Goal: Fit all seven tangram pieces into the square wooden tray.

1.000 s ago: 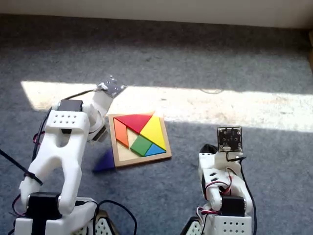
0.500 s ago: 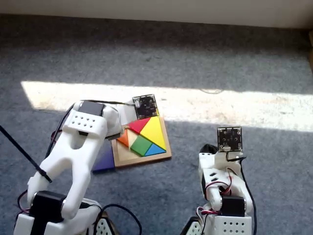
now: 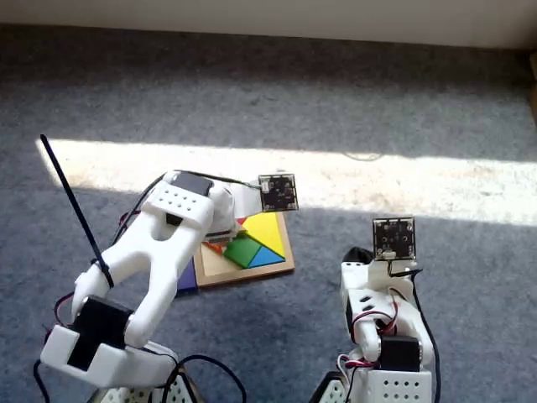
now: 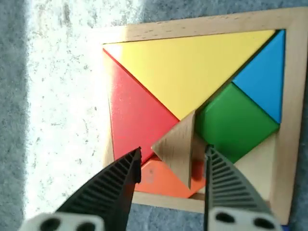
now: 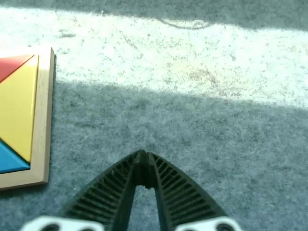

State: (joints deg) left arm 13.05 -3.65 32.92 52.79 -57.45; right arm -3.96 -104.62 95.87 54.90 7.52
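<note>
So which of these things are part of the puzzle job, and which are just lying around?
Job: wooden tray, coloured pieces in it, wood-coloured triangle, purple piece outside, left gripper.
Lying about: thin cord, grey carpet.

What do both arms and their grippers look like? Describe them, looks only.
The left arm and right arm are white shells with rows of small holes, black motors, and red and black wires near their bases. The left gripper and right gripper have black, ridged, tapering fingers.
</note>
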